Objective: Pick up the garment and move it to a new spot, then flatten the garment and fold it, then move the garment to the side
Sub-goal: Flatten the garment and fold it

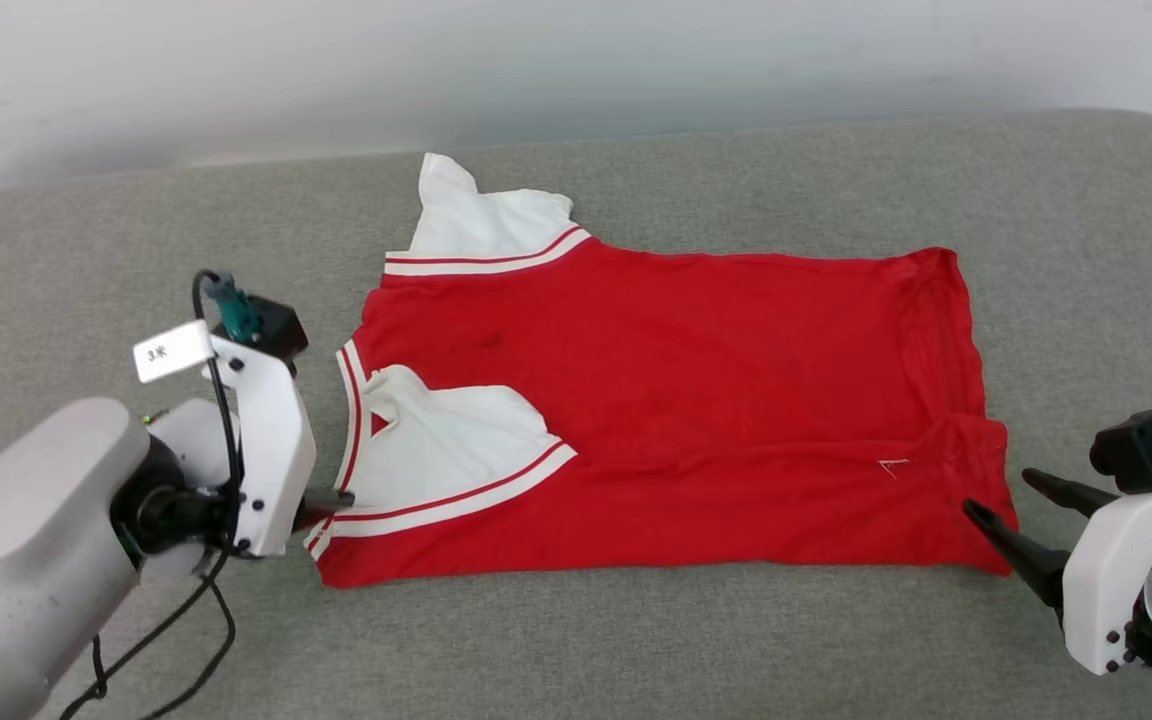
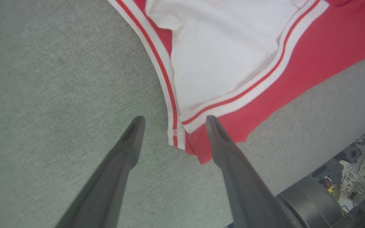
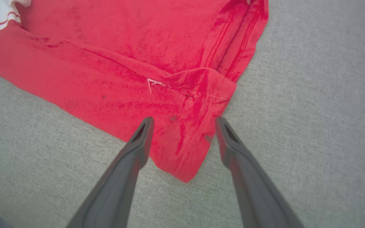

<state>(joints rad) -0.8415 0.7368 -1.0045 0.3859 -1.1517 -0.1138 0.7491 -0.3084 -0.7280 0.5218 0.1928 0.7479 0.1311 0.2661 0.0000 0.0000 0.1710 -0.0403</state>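
Well, the shirt [image 1: 656,400] lay spread sideways on the grey pad [image 1: 736,640], collar end toward my left arm and hem end toward my right. Its near long edge was turned up over the body, and the near white sleeve [image 1: 446,440] was folded in on top. The left gripper [image 2: 174,118] sat at the shirt's near collar corner and the right gripper [image 1: 1001,492] at its near hem corner. Both had their fingers spread wide, the tips straddling the cloth and gripping nothing.

My worry was the next pinch. The near hem corner was bunched into several layers, so fingers closing there might have caught only the top one and peeled the fold open. At the collar corner the striped trim lay right between the tips, and a shallow bite could have slipped off it. The far sleeve [image 1: 476,215] also stuck out rumpled beyond the shirt's far edge, and I judged that folding over it would have trapped a lump.
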